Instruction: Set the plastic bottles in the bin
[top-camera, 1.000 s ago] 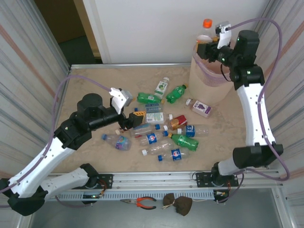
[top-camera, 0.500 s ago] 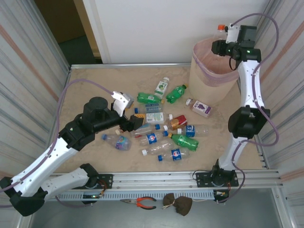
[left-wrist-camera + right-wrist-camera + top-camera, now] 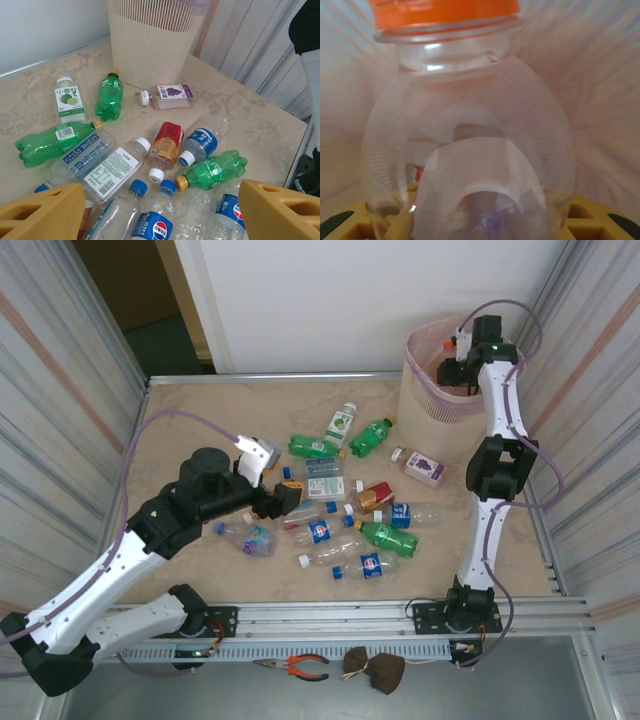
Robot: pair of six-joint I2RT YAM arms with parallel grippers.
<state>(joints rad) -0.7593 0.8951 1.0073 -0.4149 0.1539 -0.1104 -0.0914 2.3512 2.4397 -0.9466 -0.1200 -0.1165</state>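
Basically beige marbled table [image 3: 195, 425] w/ bottles [image 3: 320, 531], corrugated walls [image 3: 60, 370].

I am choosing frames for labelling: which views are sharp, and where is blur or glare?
Top external: evenly lit, the bottles sharp. Left wrist: sharp, only the near yellow jaws soft. Right wrist: the orange-capped bottle is too close, blurred, with small glints at its neck.

Clear bottle [image 3: 85, 155] label: "soda water". Blue-label bottle [image 3: 153, 226]: "pepsi".
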